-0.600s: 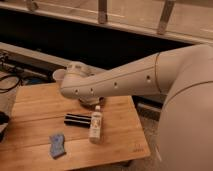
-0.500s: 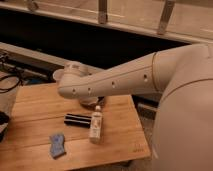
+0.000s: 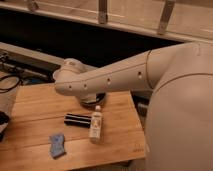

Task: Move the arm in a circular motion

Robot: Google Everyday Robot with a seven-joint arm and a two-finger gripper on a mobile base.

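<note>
The arm [image 3: 115, 77] hangs above and behind the bottle [image 3: 96, 125], likely raised so its circling clears it, with the gripper [image 3: 93, 100] a dark shape just behind that bottle, shut, its hold impossible to tell.

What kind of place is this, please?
Probably an indoor lab or workshop: a wooden table with a bottle, cables beside it, a railing behind. The tool sits under the arm.
</note>
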